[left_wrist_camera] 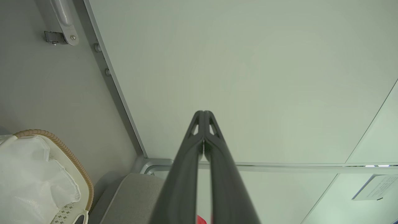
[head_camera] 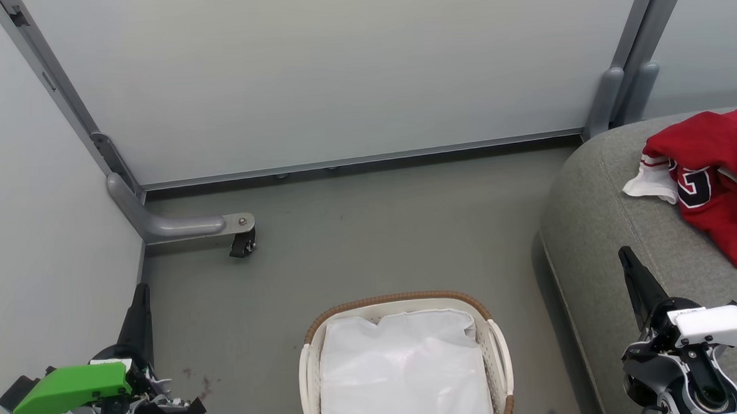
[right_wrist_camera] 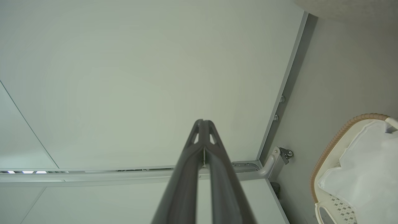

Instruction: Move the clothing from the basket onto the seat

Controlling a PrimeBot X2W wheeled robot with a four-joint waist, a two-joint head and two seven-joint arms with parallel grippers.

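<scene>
- Head view: clothing (head_camera: 725, 185) lies crumpled on the seat (head_camera: 600, 234), white sleeve (head_camera: 650, 185) pointing left.
- Basket (head_camera: 403, 299) with liner (head_camera: 406, 367) stands on the floor (head_camera: 376, 231), left of the seat.
- Left gripper (left_wrist_camera: 203, 114) and right gripper (right_wrist_camera: 203, 123): fingers pressed together, empty.

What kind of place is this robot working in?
Probably a partitioned test bay staged as a room, not a real home: pale wall panels standing on a caster foot, a grey seat holding red clothing, and a white-lined basket on bare floor.

Bare floor (head_camera: 376, 231) extends beyond the basket (head_camera: 403, 297) to the partition wall (head_camera: 338, 77). Right of the basket, the seat (head_camera: 593, 234) blocks passage (rounded edge). A castor foot (head_camera: 243, 242) juts out beyond it, leftward.
</scene>
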